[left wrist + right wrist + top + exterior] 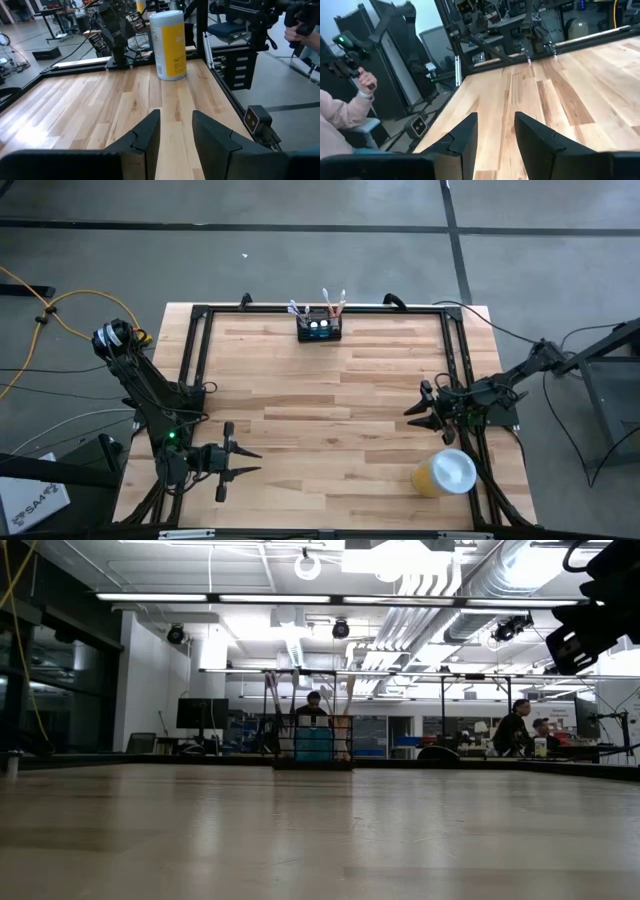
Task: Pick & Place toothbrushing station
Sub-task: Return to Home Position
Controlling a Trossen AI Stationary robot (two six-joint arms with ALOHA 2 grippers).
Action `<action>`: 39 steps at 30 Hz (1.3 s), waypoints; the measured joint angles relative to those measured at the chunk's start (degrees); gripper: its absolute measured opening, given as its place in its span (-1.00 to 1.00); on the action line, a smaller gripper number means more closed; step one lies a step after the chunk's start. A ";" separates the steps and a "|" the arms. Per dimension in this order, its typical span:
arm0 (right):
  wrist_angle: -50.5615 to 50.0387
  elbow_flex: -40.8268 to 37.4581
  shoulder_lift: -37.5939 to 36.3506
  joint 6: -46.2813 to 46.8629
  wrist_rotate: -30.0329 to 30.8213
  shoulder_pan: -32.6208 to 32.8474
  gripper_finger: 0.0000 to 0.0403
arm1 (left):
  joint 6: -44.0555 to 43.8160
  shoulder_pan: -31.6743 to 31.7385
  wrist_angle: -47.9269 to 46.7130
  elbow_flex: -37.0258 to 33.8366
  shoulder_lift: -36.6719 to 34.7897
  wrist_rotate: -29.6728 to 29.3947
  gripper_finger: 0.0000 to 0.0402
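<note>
1. The toothbrushing station [319,330] stands at the middle of the table's [330,420] far edge, with toothbrushes [333,300] upright in it, well apart from both arms.
2. The left gripper [252,461] hovers near the near-left corner, fingers spread and empty.
3. The right gripper [414,408] hangs by the right edge, likewise spread and empty.
4. Risk: the white-lidded yellow canister [445,473] sits just beside the right arm, so a wide swing home could tip it off the near-right corner.

1. Light wooden plank table [330,410], edged all round by a black metal frame [195,360]
2. At the middle of the far edge: small black toothbrushing station [319,329], upright, with toothbrushes [335,300] standing in its top slots
3. Near the right front corner: yellow cup [430,479] with white lid [455,471], upright, just beside the frame
</note>
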 joint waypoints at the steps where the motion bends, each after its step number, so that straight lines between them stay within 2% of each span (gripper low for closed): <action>1: 0.12 -0.22 -0.53 0.01 -0.06 0.00 -0.40 | 0.00 0.00 0.06 0.00 0.00 0.00 -0.46; 11: -2.22 -0.41 -2.02 -0.89 -2.27 0.00 -0.40 | 0.55 0.17 0.72 0.00 0.00 -0.14 -0.46; 18: -3.07 -0.44 -2.02 -1.99 -6.40 0.00 -0.40 | 2.79 0.17 2.73 0.00 0.00 -0.17 -0.46; 34: -3.07 -0.50 -2.02 1.25 -6.46 0.00 -0.40 | 2.66 0.11 3.49 0.00 0.00 0.46 -0.46; 39: -3.07 -0.51 -2.02 1.26 -6.46 0.00 -0.40 | 2.55 -0.99 3.35 0.00 -0.03 -1.95 -0.46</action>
